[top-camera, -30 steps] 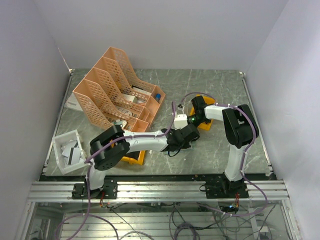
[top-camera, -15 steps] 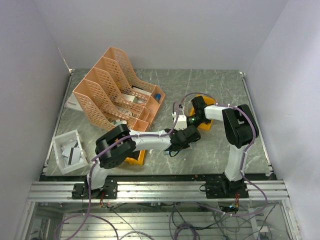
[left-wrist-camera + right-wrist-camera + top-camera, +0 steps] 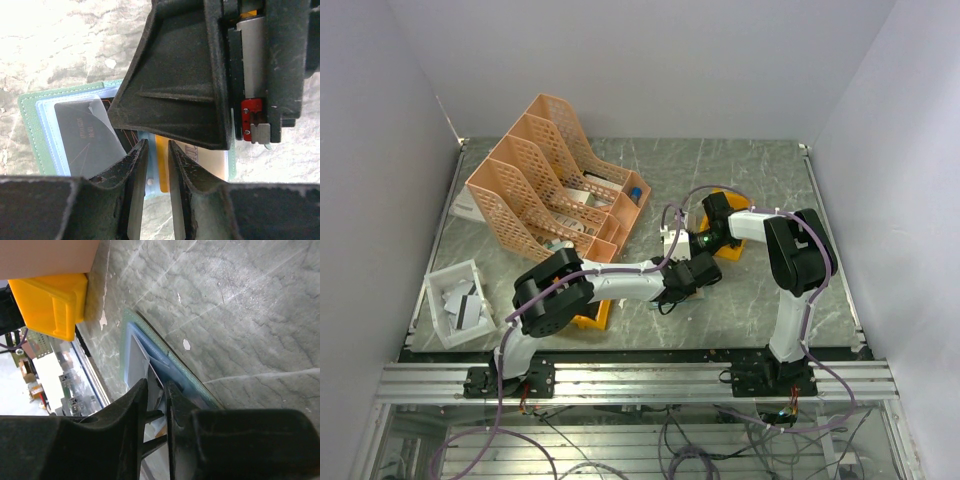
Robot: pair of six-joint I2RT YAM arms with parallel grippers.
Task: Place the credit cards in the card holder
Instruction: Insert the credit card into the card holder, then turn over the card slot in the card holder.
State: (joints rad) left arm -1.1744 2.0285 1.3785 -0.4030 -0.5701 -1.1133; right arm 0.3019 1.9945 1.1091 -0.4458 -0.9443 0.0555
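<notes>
The card holder (image 3: 30, 107) lies open on the table, green with clear bluish sleeves. A dark grey credit card (image 3: 82, 135) sits in its left sleeve, and a tan one (image 3: 212, 162) with an orange edge in its right. My left gripper (image 3: 157, 150) hovers over the holder's middle fold, its jaws a narrow gap apart with nothing between them. My right gripper (image 3: 157, 385) is at the holder (image 3: 137, 347), jaws slightly apart around the edge of the dark card (image 3: 159, 380). One of its black fingers (image 3: 175, 90) fills the top of the left wrist view. From above, both grippers (image 3: 685, 252) hide the holder.
A peach lattice file rack (image 3: 555, 185) stands at the back left. One orange bin (image 3: 728, 245) sits just behind the right gripper, another (image 3: 588, 318) under the left arm. A white tray (image 3: 440, 285) with loose cards is at the near left.
The right gripper's jaws have eased apart slightly. The left arm's elbow has swung a little to the right. Both grippers stay over the card holder.
</notes>
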